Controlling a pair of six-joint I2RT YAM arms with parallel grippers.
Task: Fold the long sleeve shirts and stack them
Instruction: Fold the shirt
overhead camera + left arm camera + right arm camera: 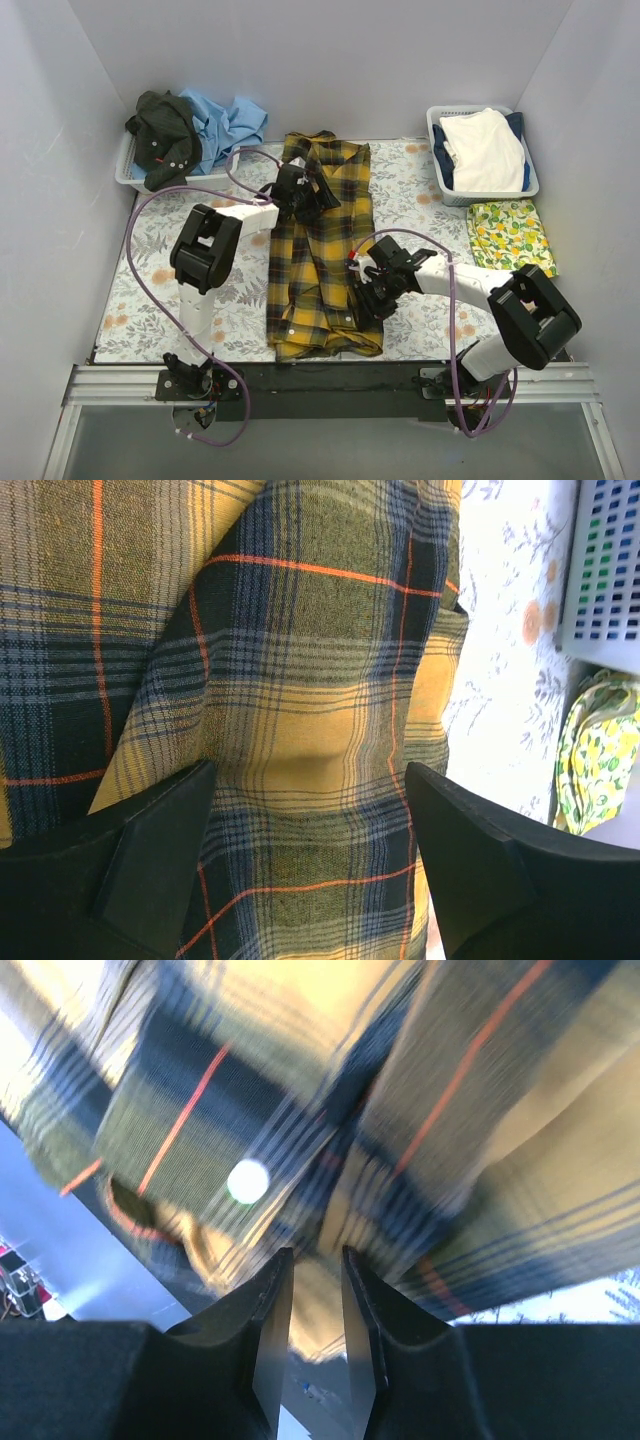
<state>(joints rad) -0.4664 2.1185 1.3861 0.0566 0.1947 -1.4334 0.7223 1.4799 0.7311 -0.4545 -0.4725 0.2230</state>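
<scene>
The yellow-and-black plaid shirt (320, 270) lies as a long folded strip down the middle of the floral table cover (140, 290). My left gripper (305, 190) hovers over its upper part near the collar. In the left wrist view this gripper (310, 770) is wide open with plaid cloth (320, 660) beneath it. My right gripper (365, 295) is at the shirt's right edge, lower down. In the blurred right wrist view it (316, 1252) is nearly closed, with a bit of yellow cloth (320, 1300) visible between the fingers. A dark shirt (165, 135) and a light blue shirt (230, 118) sit piled at the back left.
A grey basket (125, 178) at the back left holds the dark and blue shirts. A blue-grey basket (440, 160) at the back right holds white cloth (485, 150). A lemon-print cloth (510, 235) lies in front of it. White walls enclose three sides.
</scene>
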